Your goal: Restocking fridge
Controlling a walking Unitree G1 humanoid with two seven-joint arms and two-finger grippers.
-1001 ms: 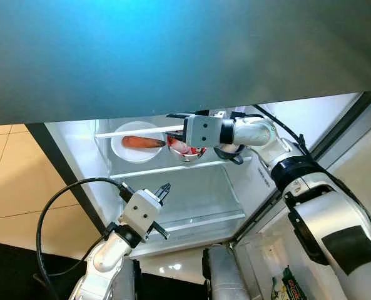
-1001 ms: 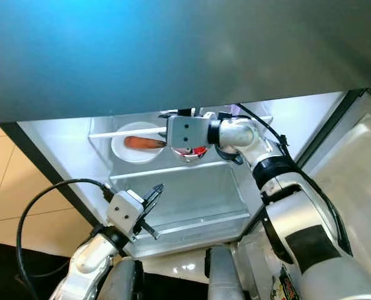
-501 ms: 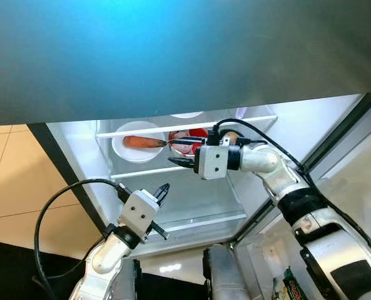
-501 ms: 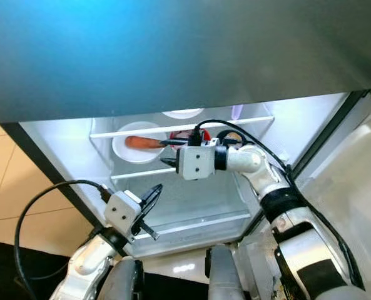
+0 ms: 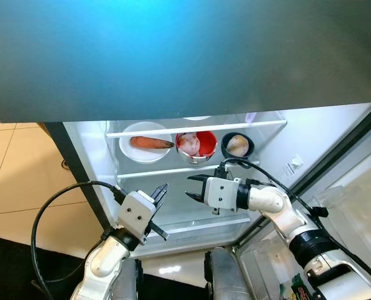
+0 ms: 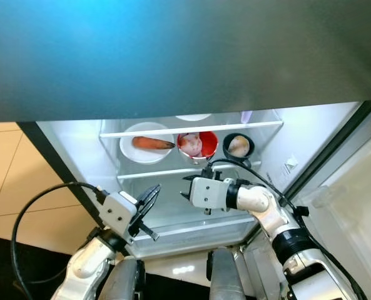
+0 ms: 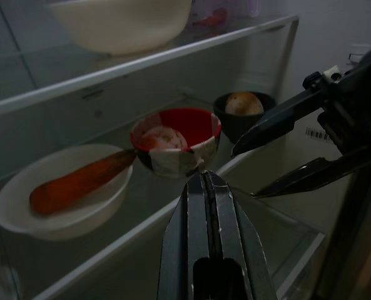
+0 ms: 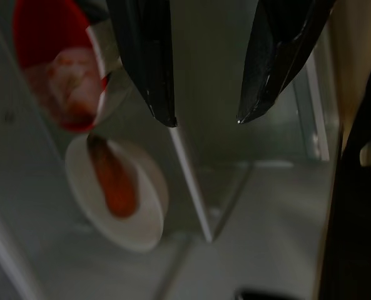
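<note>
In the open fridge a glass shelf (image 5: 172,170) carries a white plate (image 5: 135,153) with a carrot (image 5: 151,142), a red bowl (image 5: 196,145) of pinkish food and a black bowl (image 5: 237,145) holding a round pale vegetable. My right gripper (image 5: 193,187) hovers open and empty just below and in front of that shelf, apart from the red bowl. In the right wrist view its gripper (image 8: 205,117) points past the carrot (image 8: 113,181). Lower left, my left gripper (image 5: 161,190) is shut on nothing; the left wrist view shows its fingers (image 7: 204,187) pressed together.
A clear drawer (image 5: 198,215) sits under the shelf. The fridge door (image 5: 354,206) stands open at the right, with a green packet (image 5: 296,289) low beside it. A white bowl (image 7: 119,22) rests on the shelf above. Tan floor tiles (image 5: 16,181) lie to the left.
My right gripper has drawn back from the red bowl and dropped below the shelf, fingers open. The bowl stays on the shelf. The left arm has barely moved.
</note>
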